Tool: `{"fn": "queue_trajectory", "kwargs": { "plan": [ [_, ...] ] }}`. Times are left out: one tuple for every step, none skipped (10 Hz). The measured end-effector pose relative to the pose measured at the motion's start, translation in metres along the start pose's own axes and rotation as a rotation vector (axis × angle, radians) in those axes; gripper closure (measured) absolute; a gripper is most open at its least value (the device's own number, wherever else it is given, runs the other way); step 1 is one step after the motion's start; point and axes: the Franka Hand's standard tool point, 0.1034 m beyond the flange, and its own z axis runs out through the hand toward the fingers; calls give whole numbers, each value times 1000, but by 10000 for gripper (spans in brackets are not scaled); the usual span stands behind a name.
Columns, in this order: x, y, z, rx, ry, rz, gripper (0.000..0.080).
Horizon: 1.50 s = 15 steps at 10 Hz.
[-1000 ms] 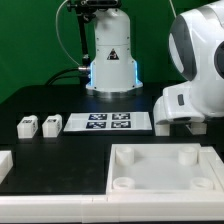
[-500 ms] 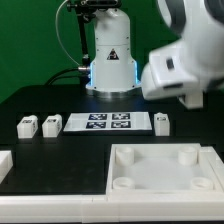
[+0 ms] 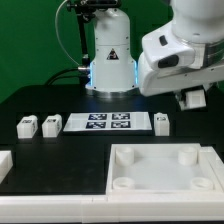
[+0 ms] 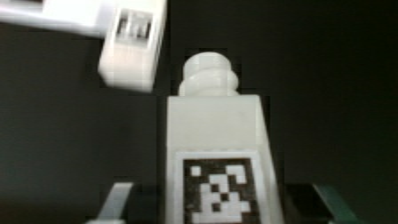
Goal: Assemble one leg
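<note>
In the wrist view my gripper (image 4: 217, 196) is shut on a leg (image 4: 215, 120), a white block with a round stepped tip and a black-and-white tag on its face. It sits between the two fingers (image 4: 121, 198). In the exterior view the gripper (image 3: 192, 100) hangs raised at the right, above the table. Another leg (image 3: 162, 122) stands just right of the marker board. Two more legs (image 3: 27, 125) (image 3: 50, 124) stand at the left. The large white square piece (image 3: 150, 152) with round corner sockets lies at the front.
The marker board (image 3: 108, 122) lies at the table's middle. The robot base (image 3: 110, 60) stands behind it. A white part (image 3: 5, 162) lies at the front left edge. A blurred white tagged object (image 4: 128, 45) shows beyond the held leg in the wrist view.
The arm has risen from the table at the right, uncovering the leg beside the marker board. The gripper now hangs well above the table.
</note>
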Motion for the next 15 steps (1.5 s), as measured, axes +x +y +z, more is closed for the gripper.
{"fn": "queue_trajectory", "kwargs": {
  "plan": [
    [17,12,-29,2,74,-34,508],
    [36,20,-51,-5,169,-37,508],
    [45,16,-66,-12,236,-45,508],
    [54,19,-69,-29,383,-44,508],
    [50,23,-65,-46,477,-38,508],
    [48,25,-64,-57,528,-37,508],
    [56,30,-69,-82,698,-39,508],
    [55,34,-66,-103,806,-41,508],
    [57,37,-69,-123,911,-48,508],
    [77,39,-72,-128,1004,-53,508],
    [103,38,-75,-108,983,-55,508],
    [118,36,-84,-102,1013,-54,508],
    [123,36,-75,-96,1013,-52,508],
    [126,33,-61,-88,995,-55,508],
    [128,26,-52,-80,987,-56,508]
  ]
}}
